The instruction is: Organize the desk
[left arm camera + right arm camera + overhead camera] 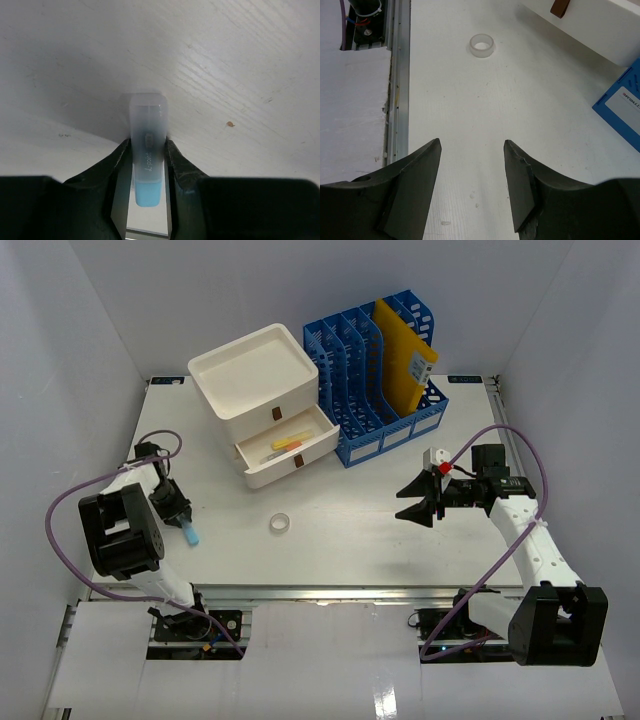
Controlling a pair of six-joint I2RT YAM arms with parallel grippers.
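While left tool [148,145] pinches blue highlighter [146,115] on tabletop [330,550] | right tool [472,144] wide, empty | step: pickup | next, likely: lift, carry to open drawer [290,445]

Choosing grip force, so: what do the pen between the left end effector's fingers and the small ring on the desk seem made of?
Pen: likely plastic, frosted translucent cap over a light-blue body. Ring: milky, see-through, probably plastic or a tape roll; the look leaves it open.

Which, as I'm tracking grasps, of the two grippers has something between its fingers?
The left gripper: its fingers press both sides of a blue highlighter on the desk. The right gripper stands open with only bare desk between its fingers.
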